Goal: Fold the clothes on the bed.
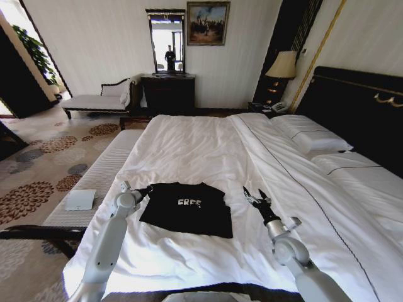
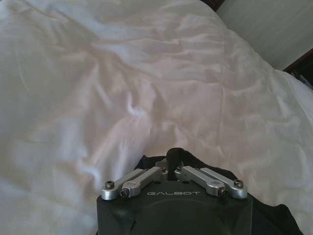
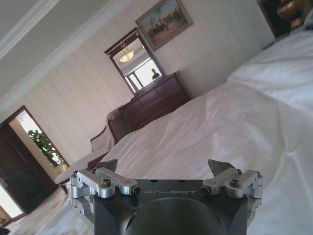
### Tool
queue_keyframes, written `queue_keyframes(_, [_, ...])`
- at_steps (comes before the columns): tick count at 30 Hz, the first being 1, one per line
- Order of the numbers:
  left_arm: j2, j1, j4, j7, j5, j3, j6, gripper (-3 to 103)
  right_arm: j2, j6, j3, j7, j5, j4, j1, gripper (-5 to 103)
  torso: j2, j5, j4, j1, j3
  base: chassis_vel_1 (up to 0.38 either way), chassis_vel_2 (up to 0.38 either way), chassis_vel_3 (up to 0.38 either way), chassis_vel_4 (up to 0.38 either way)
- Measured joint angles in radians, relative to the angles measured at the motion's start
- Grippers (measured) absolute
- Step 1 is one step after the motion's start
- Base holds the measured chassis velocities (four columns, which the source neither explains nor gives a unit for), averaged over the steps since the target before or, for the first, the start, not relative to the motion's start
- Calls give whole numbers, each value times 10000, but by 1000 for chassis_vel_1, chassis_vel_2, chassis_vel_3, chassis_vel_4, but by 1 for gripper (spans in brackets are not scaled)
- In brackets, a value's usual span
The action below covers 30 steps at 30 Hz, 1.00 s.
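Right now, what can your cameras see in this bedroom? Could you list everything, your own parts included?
T-shirt: one, black with white lettering, lying on the bed's near end, partly folded.
Bed: one, white bedding, dark headboard on the right.
Pillows: at least two, white, by the headboard.
Bench: one, pale, along the bed's left side, a white flat item on it.
Chaise: one, pale, by the far wall.
Dresser: one, dark wood, mirror above.
Painting: one, framed, on the far wall.
Lamp: one, beige shade, beside the headboard.
Left gripper: shut on the T-shirt's left edge.
Right gripper: open, just right of the shirt, above the duvet.
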Motion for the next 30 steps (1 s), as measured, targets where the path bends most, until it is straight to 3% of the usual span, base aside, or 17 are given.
queue_keyframes(6, [198, 634, -453, 215, 35, -366, -81, 0, -68, -848, -897, 339, 738, -331, 902, 100, 0, 1, 3, -1, 0, 0, 0, 0, 0])
queue_keyframes(7, [321, 1415, -1087, 395, 228, -838, -141, 0, 89, -1688, -1867, 1115, 1142, -1033, 1888, 100, 0, 2, 0, 0, 0, 0, 0, 0, 0])
queue_keyframes(15, [355, 2090, -1638, 437, 384, -1175, -189, 0, 537, -3035, -3192, 2250, 1245, -2925, 3852, 100, -1, 2, 1, 0, 0, 0, 0, 0, 0])
queue_keyframes(30, [338, 2195, -1815, 395, 396, -1380, -191, 0, 1015, -3299, -4077, 2362, 870, -4424, 5433, 100, -1, 2, 2, 0, 0, 0, 0, 0, 0])
